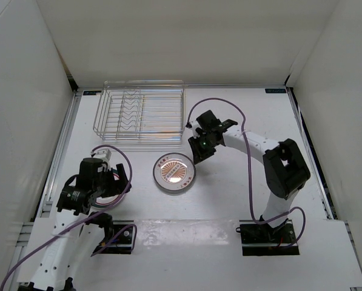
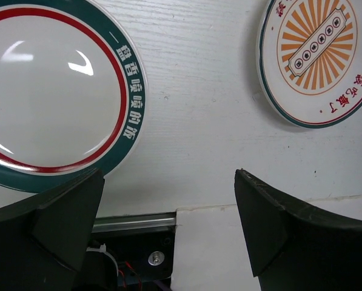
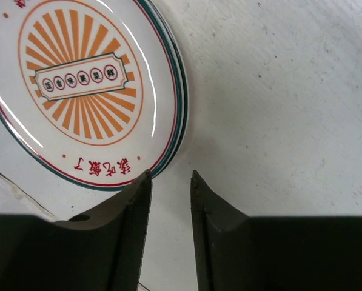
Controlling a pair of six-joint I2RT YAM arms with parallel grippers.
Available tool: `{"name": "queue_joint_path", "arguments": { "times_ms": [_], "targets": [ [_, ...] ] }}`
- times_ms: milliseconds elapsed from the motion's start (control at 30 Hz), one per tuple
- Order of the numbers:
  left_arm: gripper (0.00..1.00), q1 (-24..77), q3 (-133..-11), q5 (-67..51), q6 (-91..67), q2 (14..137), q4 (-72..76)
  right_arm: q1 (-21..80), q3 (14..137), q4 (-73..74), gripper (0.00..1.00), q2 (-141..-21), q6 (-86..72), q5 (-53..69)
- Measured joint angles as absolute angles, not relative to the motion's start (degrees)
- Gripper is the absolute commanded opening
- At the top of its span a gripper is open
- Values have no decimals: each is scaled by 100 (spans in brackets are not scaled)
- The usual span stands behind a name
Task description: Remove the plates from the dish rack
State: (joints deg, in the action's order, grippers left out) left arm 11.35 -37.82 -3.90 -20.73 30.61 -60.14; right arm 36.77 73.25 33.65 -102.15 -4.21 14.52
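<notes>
The sunburst plates (image 3: 83, 85) lie flat on the table (image 3: 278, 91), seemingly two stacked; the plain plate (image 2: 47, 91) sits near the wide, empty left gripper (image 2: 168, 182); the right gripper (image 3: 171, 176), narrowly parted, holds nothing; stiff, glossy, breakable, they likely want a rim pinch.

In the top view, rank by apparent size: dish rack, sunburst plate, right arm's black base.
Largest: dish rack.
Then right arm's black base and sunburst plate, too alike to rank.
</notes>
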Motion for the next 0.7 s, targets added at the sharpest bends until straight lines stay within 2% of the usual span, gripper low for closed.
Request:
{"name": "queue_joint_path", "arguments": {
  "times_ms": [33, 67, 133, 167, 200, 333, 533, 700],
  "targets": [
    [100, 1135, -3782, -390, -2084, 3096, -6014, 3677, 7308, 3365, 42, -10210, -419, 1409],
    [100, 1135, -3782, -388, -2086, 3122, -6014, 3675, 7255, 3339, 58, -10184, -392, 1354],
    [100, 1135, -3776, -388, -2084, 3129, -5999, 3673, 7131, 3323, 69, -10099, -366, 1205],
    [100, 1135, -3760, -388, -2071, 3118, -5970, 3671, 7067, 3339, 78, -10029, -320, 1135],
    [100, 1135, -3728, -388, -2040, 3094, -5918, 3671, 6989, 3341, 90, -9922, -261, 993],
    [100, 1135, -3509, -388, -1763, 2845, -5618, 3673, 6788, 3363, 90, -9220, -207, 303],
    [100, 1135, -3210, -80, -1490, 2545, -5349, 3647, 6565, 3350, 90, -7605, -386, -1363],
    [100, 1135, -3120, 75, -1378, 2552, -5188, 3634, 6302, 3701, 90, -6617, -220, -2099]
  ]
}}
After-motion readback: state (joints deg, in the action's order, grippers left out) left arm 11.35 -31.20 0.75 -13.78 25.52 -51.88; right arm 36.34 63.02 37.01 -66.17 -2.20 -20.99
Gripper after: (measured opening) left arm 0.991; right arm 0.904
